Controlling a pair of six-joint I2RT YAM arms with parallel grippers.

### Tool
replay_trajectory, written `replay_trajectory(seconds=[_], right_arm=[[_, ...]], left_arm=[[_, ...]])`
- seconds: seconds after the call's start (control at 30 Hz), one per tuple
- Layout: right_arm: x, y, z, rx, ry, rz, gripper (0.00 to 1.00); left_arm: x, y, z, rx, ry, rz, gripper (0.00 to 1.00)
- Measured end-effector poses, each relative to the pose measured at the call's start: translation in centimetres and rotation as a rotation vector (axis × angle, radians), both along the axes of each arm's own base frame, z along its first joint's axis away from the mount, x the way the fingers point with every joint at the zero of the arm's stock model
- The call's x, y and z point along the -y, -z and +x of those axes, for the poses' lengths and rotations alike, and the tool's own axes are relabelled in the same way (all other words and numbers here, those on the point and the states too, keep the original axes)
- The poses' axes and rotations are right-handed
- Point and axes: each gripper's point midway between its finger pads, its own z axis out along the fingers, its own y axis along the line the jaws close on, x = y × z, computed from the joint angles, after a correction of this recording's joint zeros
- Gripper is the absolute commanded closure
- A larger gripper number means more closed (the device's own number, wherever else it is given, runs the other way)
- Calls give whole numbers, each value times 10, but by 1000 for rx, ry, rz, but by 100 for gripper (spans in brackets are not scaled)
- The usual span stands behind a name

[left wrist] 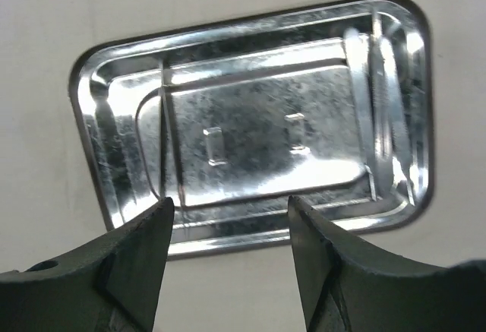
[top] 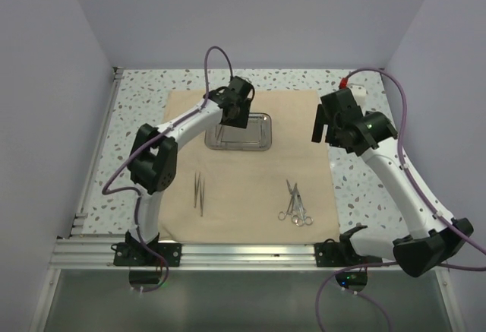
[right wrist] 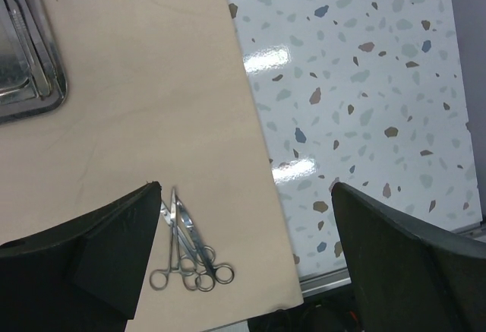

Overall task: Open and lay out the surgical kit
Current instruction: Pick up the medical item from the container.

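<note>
Spread flat, the tan cloth wrap (top: 250, 188) bears a shiny rectangular steel tray (left wrist: 266, 134) at rear, thin silver tweezers (top: 199, 193) left, ring-handled silver instruments (right wrist: 186, 252) right. The left gripper (left wrist: 228, 210), released and empty, hangs over the tray; the right gripper (right wrist: 247, 188) gapes empty above the cloth's right edge

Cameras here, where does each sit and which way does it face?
Top external: above and behind the bases, looking down on the tan cloth wrap; left arm and right arm show.
Left wrist: above the shiny rectangular steel tray, facing down; left gripper, open.
Right wrist: over the cloth's right edge, facing down at silver ring-handled instruments; right gripper, open.
Shared: the tray shows in all three.
</note>
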Motion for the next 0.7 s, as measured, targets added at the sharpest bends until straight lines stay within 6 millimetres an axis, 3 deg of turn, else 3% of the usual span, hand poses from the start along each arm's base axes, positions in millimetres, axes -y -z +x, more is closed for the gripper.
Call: replay_trajectory(seconds=[0.13, 0.37, 0.5, 0.57, 0.7], right_arm=[[0, 7, -7, -27, -10, 5, 2], [0, 15, -13, -66, -17, 3, 2], [1, 16, -15, -73, -17, -1, 2], [1, 17, -15, -79, -17, -4, 2], [0, 19, -14, -88, -17, -8, 2]], left_arm=[[-35, 24, 29, -20, -30, 64, 35], [-47, 63, 41, -68, -11, 125, 36], [-53, 71, 49, -69, -26, 116, 38], [-59, 73, 53, -70, -40, 108, 41], [-70, 75, 63, -71, -69, 83, 60]])
